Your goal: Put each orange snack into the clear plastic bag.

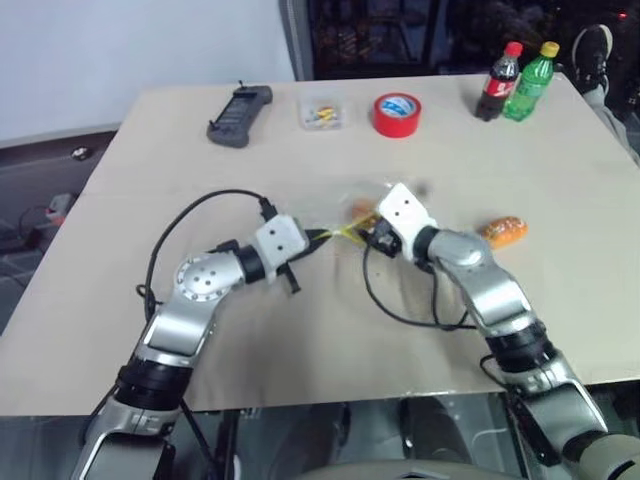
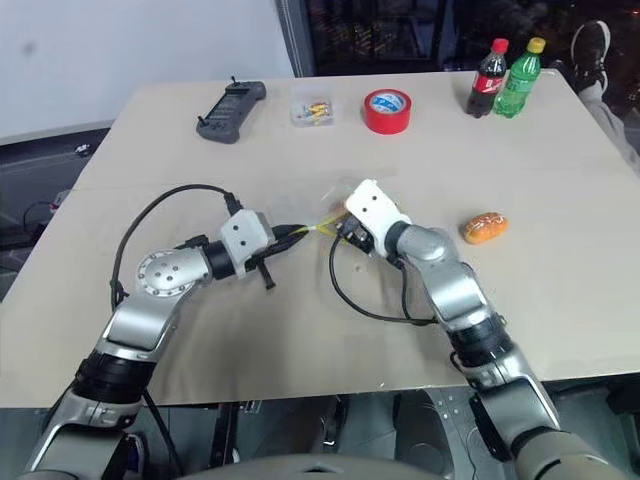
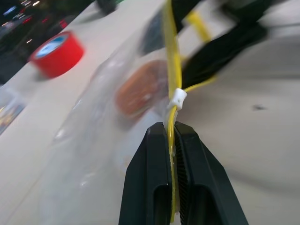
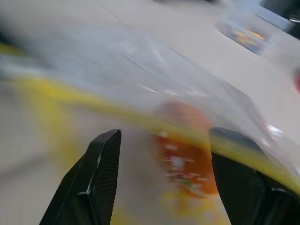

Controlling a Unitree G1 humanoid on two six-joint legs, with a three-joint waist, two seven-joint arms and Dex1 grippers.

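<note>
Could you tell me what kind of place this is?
Probably a robotics lab or workshop: a plain tabletop carries test props, namely a red tape roll, two soda bottles and a black handheld controller.

Two orange snacks: one [image 1: 362,210] inside the clear plastic bag [image 1: 345,215] at the middle of the tabletop [image 1: 560,180], one [image 1: 503,231] lying loose to the right. One bag. Two bottles at the far right: one red-capped [image 1: 497,82], one green [image 1: 529,82]. One red tape roll [image 1: 397,114], one small clear box [image 1: 322,112], one black controller [image 1: 239,115] along the far edge.
</note>
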